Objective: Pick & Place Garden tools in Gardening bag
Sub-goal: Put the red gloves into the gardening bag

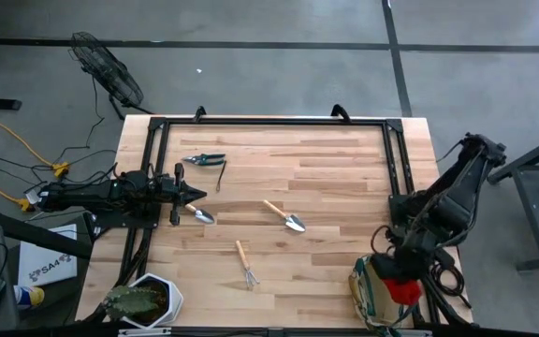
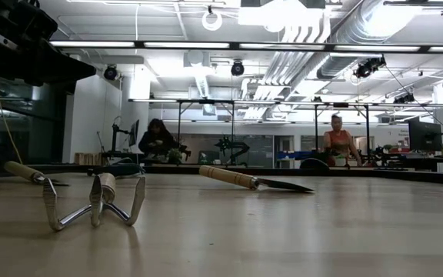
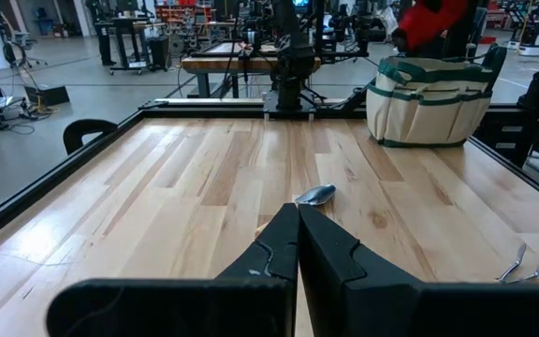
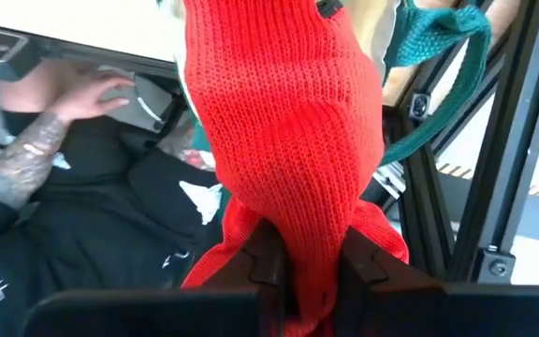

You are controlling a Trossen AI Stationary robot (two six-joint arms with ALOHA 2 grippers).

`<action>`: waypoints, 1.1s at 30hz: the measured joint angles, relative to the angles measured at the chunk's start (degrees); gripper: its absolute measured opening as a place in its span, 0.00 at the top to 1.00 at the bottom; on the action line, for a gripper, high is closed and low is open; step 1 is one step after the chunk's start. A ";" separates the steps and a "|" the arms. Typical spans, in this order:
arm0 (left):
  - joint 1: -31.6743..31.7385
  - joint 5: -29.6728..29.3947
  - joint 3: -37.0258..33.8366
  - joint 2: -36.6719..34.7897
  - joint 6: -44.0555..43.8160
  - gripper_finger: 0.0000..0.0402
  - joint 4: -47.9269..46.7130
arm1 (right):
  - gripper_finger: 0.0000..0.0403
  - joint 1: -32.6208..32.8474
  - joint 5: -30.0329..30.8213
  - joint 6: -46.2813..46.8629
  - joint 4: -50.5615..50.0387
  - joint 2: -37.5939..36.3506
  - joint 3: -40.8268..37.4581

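A pale wooden butcher-block worktop [image 1: 326,178] sits inside a black metal frame, with two dark robot arms, one at each side.

The right tool [image 4: 302,271] is clenched on a red knitted fabric item [image 4: 284,131], which shows ahead of its fingers in the wrist view. From above, this tool [image 1: 402,281] holds the red item [image 1: 400,288] over the open top of the small khaki fabric gardening bag with dark green trim [image 1: 371,292], which stands directly beneath it at the near right corner of the worktop.

The left tool [image 1: 193,196] is clenched shut and grasps nothing, hovering low over the left side of the worktop. Just beyond its fingertips lies a wooden-handled metal trowel [image 1: 200,215]. A second wooden-handled trowel [image 1: 284,216] lies farther off, between the two tools. A wooden-handled pronged rake [image 1: 245,263] lies nearer the front edge. Green-handled pruning shears [image 1: 204,160] rest beside the left tool, on the far side.

A cactus-like plant in a white hexagonal pot [image 1: 148,301] stands at the near left corner, in front of the left arm. A person's arm in a dark sleeve [image 4: 54,140] shows beyond the right tool.
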 joint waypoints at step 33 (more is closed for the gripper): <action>0.00 0.00 0.00 0.00 0.00 1.00 0.00 | 0.91 0.39 3.18 0.03 -0.37 14.51 0.00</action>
